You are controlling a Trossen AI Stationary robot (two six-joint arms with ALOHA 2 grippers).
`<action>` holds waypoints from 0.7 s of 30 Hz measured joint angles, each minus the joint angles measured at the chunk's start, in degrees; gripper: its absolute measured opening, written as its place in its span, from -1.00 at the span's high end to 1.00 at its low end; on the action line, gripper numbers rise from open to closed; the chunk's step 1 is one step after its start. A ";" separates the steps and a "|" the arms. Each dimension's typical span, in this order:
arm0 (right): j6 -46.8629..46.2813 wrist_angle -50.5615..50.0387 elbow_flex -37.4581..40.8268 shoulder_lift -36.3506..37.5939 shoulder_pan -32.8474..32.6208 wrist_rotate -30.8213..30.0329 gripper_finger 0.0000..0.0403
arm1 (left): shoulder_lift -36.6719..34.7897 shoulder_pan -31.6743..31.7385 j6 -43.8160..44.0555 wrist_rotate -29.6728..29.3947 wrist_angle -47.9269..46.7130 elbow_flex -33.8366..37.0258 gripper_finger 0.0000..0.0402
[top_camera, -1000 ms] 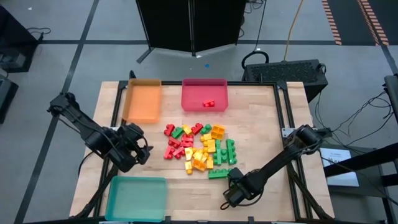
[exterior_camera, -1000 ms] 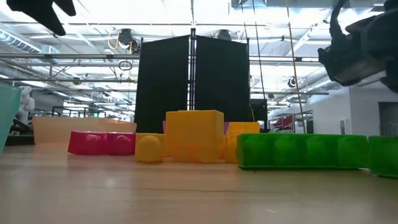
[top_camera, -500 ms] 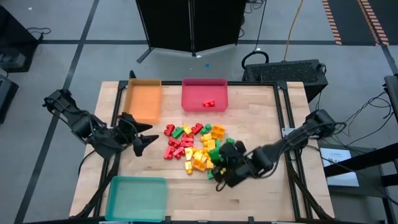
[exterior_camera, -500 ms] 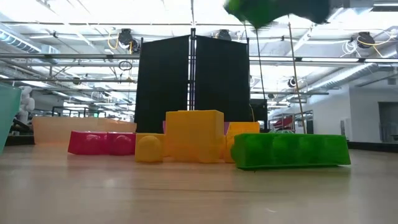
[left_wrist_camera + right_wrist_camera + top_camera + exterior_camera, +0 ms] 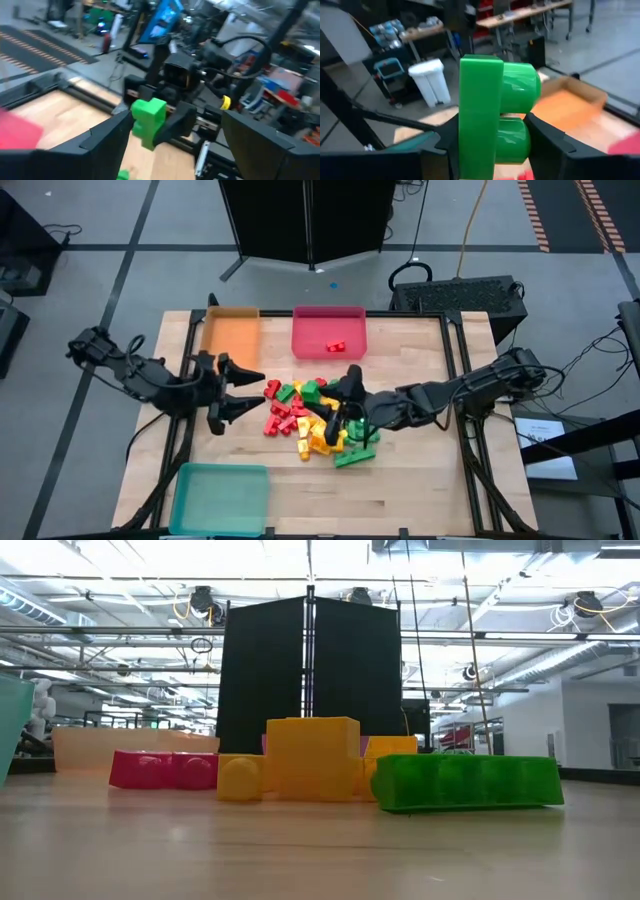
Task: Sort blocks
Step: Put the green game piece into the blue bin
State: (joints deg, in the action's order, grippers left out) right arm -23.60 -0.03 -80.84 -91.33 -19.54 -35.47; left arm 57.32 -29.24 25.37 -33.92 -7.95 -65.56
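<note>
Orange tray [image 5: 230,340], red tray [image 5: 328,332], teal tray [image 5: 220,498] on table [image 5: 420,480].

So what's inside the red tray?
One small red block lies inside the red tray, seen from above. The rest of its floor looks bare. The low view shows nothing of its inside.
</note>
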 joint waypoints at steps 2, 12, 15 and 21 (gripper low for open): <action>1.10 2.04 0.00 0.02 0.08 0.20 0.22 | 0.37 1.30 -0.77 2.11 0.95 0.00 -0.43; 5.05 5.90 0.00 0.05 0.10 -0.19 0.22 | 3.51 7.02 -6.87 17.21 6.36 0.00 0.06; 5.05 5.95 0.00 0.04 0.12 -0.24 0.22 | 4.97 8.51 -9.34 19.05 9.24 0.00 0.13; 5.26 6.18 0.00 0.07 0.12 -0.24 0.22 | 7.53 12.17 -9.56 19.09 6.03 0.00 0.15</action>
State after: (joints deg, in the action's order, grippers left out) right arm -18.34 6.15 -80.84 -91.26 -19.42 -35.70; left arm 64.85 -17.07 15.81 -14.83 -1.93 -65.56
